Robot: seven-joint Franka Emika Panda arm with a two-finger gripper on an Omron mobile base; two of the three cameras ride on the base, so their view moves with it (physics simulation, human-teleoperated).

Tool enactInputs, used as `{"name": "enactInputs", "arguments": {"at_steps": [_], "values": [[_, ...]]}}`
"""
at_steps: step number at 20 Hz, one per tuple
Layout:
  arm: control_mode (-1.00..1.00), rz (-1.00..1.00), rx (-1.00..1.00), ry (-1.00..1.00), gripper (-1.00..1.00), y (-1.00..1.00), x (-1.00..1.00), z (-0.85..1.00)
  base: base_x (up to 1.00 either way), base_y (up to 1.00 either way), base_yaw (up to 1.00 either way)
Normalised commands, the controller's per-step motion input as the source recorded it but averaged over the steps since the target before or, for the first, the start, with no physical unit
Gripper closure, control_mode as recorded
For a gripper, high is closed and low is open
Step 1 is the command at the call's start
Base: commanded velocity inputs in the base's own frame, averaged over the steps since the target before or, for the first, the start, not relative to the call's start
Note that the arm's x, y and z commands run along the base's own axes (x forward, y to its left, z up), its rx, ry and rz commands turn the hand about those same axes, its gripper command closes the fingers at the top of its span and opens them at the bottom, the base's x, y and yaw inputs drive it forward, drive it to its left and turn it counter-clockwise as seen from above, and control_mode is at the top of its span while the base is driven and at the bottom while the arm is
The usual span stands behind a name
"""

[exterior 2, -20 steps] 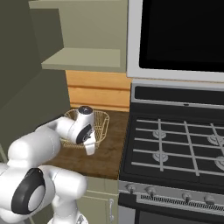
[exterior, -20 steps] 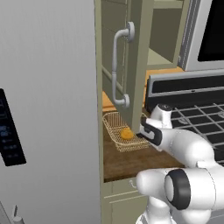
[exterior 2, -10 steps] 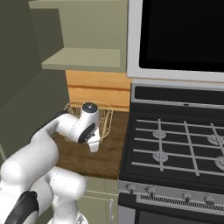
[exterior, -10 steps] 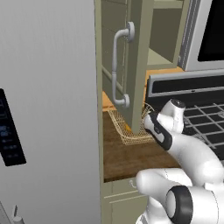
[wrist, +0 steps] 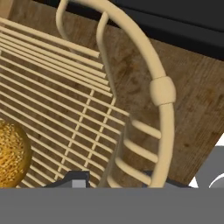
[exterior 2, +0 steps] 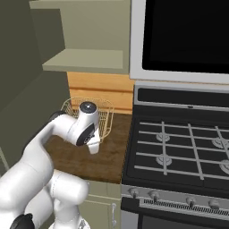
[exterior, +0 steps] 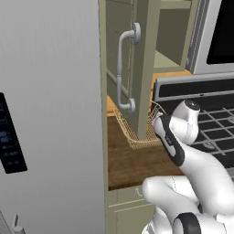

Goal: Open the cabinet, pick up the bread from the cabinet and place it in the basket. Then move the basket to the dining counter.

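The tan wire basket (exterior: 135,133) is over the short wood counter, partly behind the open olive cabinet door (exterior: 145,55) with its grey bar handle (exterior: 122,68). My gripper (exterior: 155,119) reaches to the basket's right end. In the hand view the basket's rim (wrist: 162,92) and side wall run between the two tips of my gripper (wrist: 116,179), which is shut on them. The bread (wrist: 11,153), a golden seeded lump, lies on the basket floor to the left. The basket (exterior 2: 105,117) shows behind my hand, below the open cabinet shelf (exterior 2: 85,59). The dining counter is out of view.
The grey fridge (exterior: 45,114) walls off the left side. A black stove (exterior 2: 179,147) adjoins the counter on the right, with a microwave (exterior 2: 183,36) above it. The wood counter (exterior: 132,160) has bare surface in front of the basket.
My hand has swung up and toward the stove side, and the basket has risen and shifted slightly with it. The bread has gone out of the left base view, behind the door.
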Motion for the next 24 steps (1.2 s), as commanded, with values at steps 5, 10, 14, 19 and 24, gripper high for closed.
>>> {"name": "enactInputs", "arguments": {"at_steps": [5,10,14,19,24], "values": [[-1.0,0.0,0.0,-0.04,1.0,-0.08,-0.06,0.02,0.0,0.0,0.0],[-1.0,0.0,0.0,-0.01,1.0,-0.27,-0.16,0.33,0.0,0.0,0.0],[-1.0,0.0,0.0,-0.02,1.0,-0.07,-0.59,0.28,0.0,0.0,0.0],[-1.0,0.0,0.0,-0.01,1.0,0.0,-0.42,0.14,0.0,0.0,0.0],[-1.0,0.0,0.0,-0.03,1.0,0.0,-0.05,0.1,0.0,0.0,0.0]]}}
